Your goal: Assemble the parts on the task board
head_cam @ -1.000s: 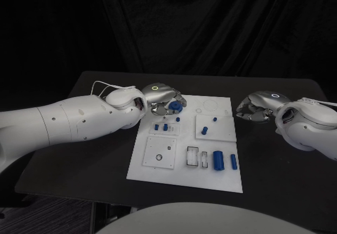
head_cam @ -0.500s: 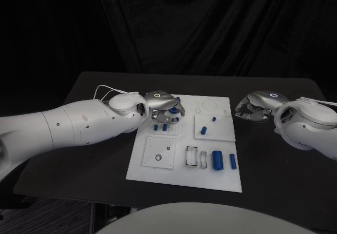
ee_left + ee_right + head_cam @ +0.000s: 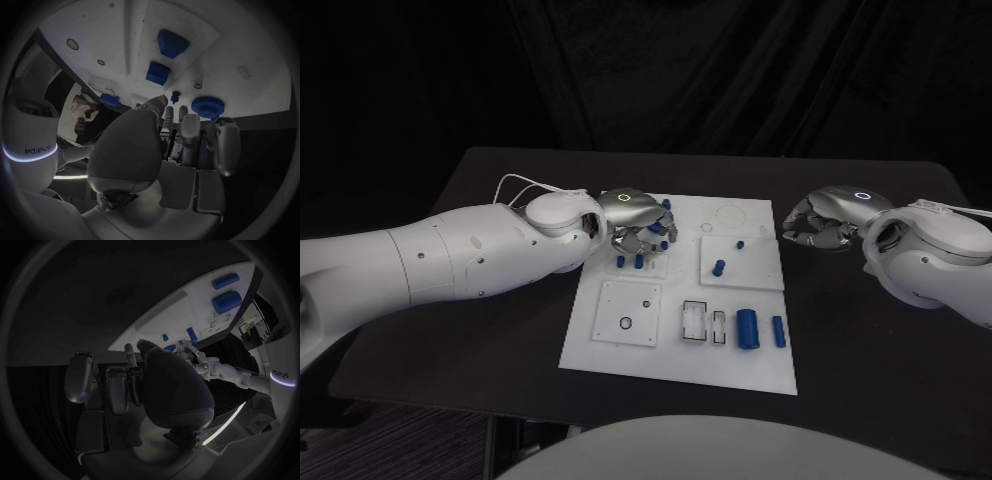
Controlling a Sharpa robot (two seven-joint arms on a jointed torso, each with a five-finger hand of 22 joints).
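The robot's silver left hand hovers over the far left corner of the white task board on the black tabletop, fingers reaching round a small blue peg; whether it truly grips it is unclear. The part's axis seems roughly upright, and grasping it looks the step in hand. The right hand waits off the board's right edge, fingers curled, holding nothing.

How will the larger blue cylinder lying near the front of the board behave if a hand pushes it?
The larger blue cylinder lies on its side, so it probably rolls across the task board. It looks solid and stiff. Its smooth surface may slip in a pinch.
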